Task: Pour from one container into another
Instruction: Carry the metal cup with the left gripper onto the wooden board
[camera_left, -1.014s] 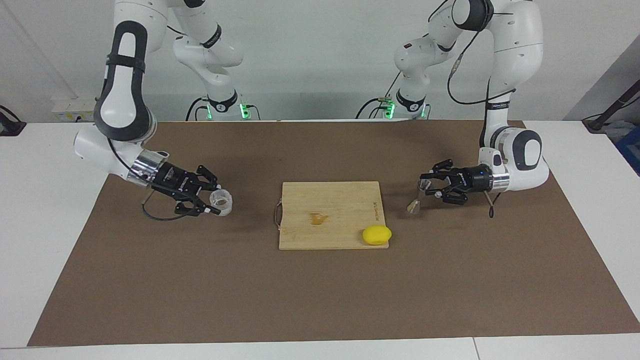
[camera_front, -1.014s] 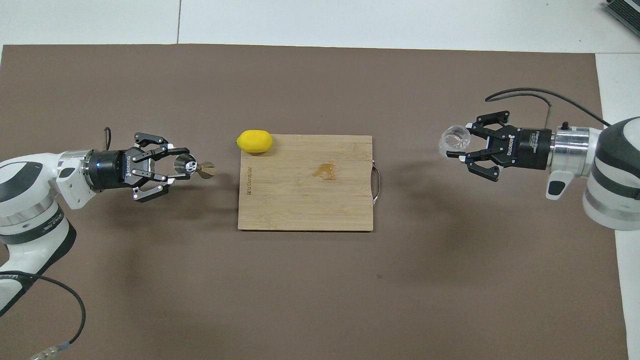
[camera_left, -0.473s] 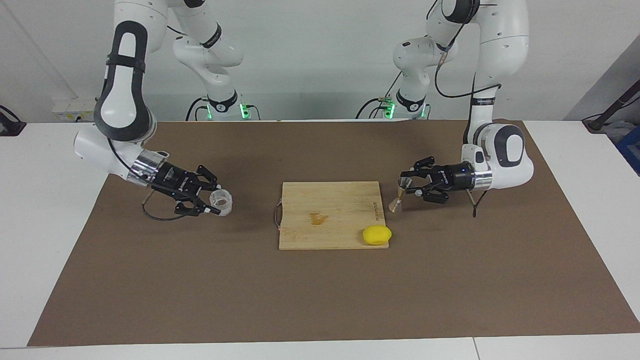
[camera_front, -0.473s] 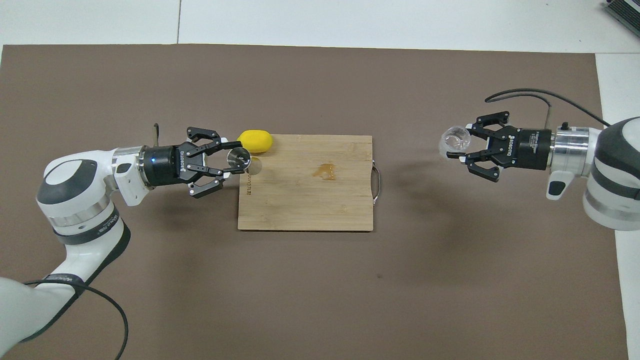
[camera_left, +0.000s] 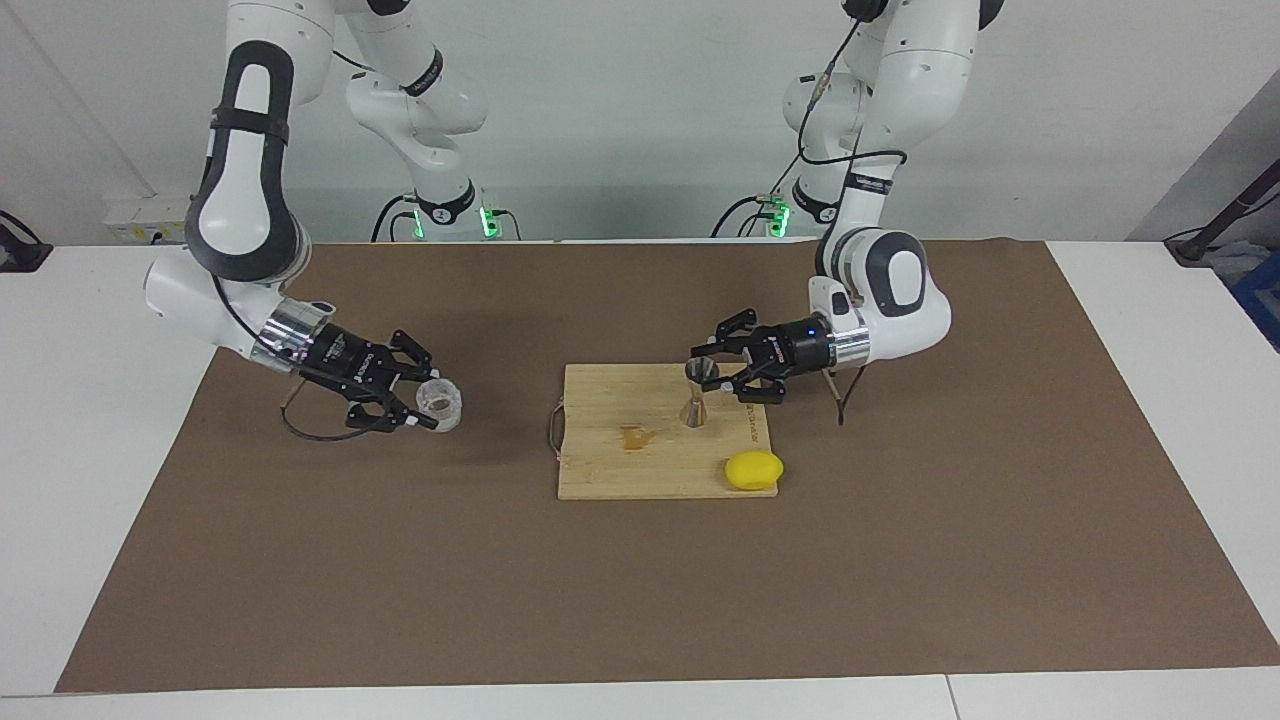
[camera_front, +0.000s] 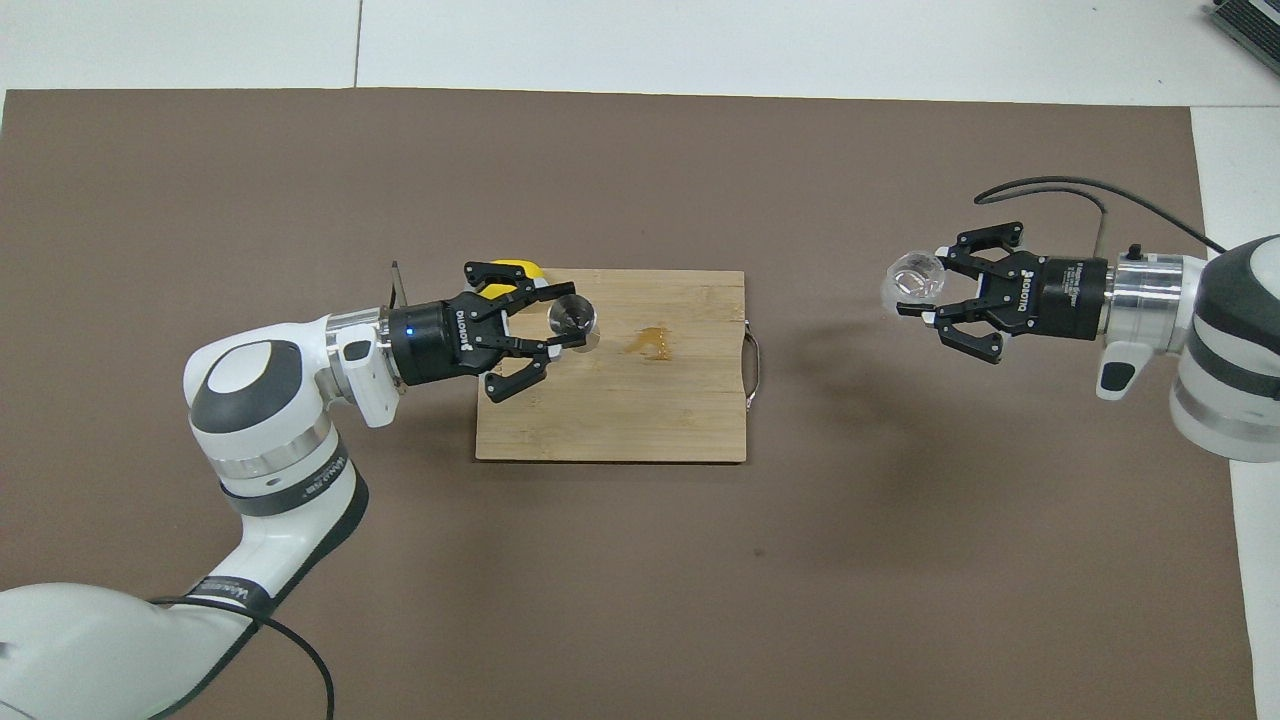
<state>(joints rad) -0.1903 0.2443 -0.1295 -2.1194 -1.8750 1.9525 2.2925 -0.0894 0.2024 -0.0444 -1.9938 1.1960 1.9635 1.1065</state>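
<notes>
Left gripper is clamped on the metal jigger, upright over the cutting board. Right gripper grips the glass cup over the mat, well apart from the board toward the right arm's end. Both vessels are grasped; bringing them together and pouring remain. Only the facing view shows the jigger's height above the board, while the overhead view hides most of the lemon under the left gripper.

Left claw carried jigger from mat to over cutting board.
</notes>
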